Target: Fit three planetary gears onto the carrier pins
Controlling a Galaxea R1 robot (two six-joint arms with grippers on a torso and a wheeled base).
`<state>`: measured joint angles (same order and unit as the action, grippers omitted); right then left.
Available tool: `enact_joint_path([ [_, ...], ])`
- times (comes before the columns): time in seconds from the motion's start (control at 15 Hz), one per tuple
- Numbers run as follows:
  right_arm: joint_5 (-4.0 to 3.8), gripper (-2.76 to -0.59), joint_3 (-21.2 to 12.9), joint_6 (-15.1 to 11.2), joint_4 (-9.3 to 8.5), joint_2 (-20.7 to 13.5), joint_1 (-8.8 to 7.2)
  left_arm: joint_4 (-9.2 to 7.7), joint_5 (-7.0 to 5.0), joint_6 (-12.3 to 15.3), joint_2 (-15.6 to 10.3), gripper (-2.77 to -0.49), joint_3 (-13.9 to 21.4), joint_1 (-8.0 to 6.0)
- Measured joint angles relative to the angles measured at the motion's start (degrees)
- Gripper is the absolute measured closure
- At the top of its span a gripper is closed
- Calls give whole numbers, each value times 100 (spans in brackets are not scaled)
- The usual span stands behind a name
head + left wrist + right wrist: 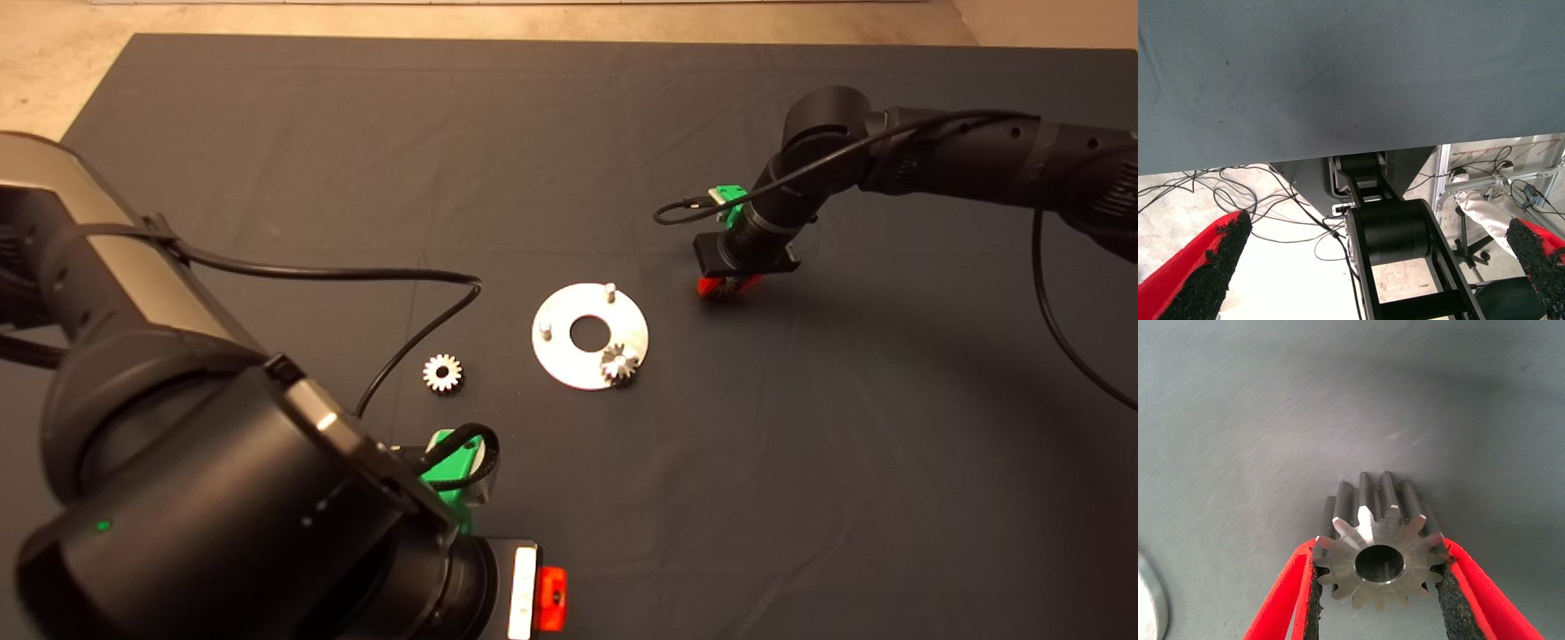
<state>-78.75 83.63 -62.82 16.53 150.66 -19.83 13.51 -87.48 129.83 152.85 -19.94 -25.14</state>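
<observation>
The shiny carrier disc (569, 351) lies mid-mat with a large centre hole. One planetary gear (620, 364) sits on its near-right pin. Two bare pins stand upright, one at the far side (610, 290), one at the left (546, 332). A second gear (442, 372) lies flat on the mat left of the disc. My right gripper (727, 286) hovers just right of the disc, shut on a third gear (1379, 550), held between its pads (1448, 593) above the mat. The disc's edge (1151, 603) shows in the right wrist view. My left gripper (1381, 267) waits at the lower left, open and empty.
The dark mat (800, 462) covers the table. A black cable (418, 333) from the left arm loops over the mat near the loose gear. Past the mat's edge, the left wrist view shows floor cables (1238, 193) and a wheeled chair base (1475, 247).
</observation>
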Motion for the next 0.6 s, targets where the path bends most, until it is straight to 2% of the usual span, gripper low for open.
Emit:
enact_joint_path([
  [0.27, 0, -98, -751, -11, -8, -105, -11, 0, 0, 0, 0, -277, 0, 2],
  [0.47, -10, -96, -1039, -27, -173, -124, -244, 0, 0, 0, 0, -277, 0, 0],
  [0.6, 12, -95, -1172, -46, -232, -111, -384, 0, 0, 0, 0, -277, 0, 0],
])
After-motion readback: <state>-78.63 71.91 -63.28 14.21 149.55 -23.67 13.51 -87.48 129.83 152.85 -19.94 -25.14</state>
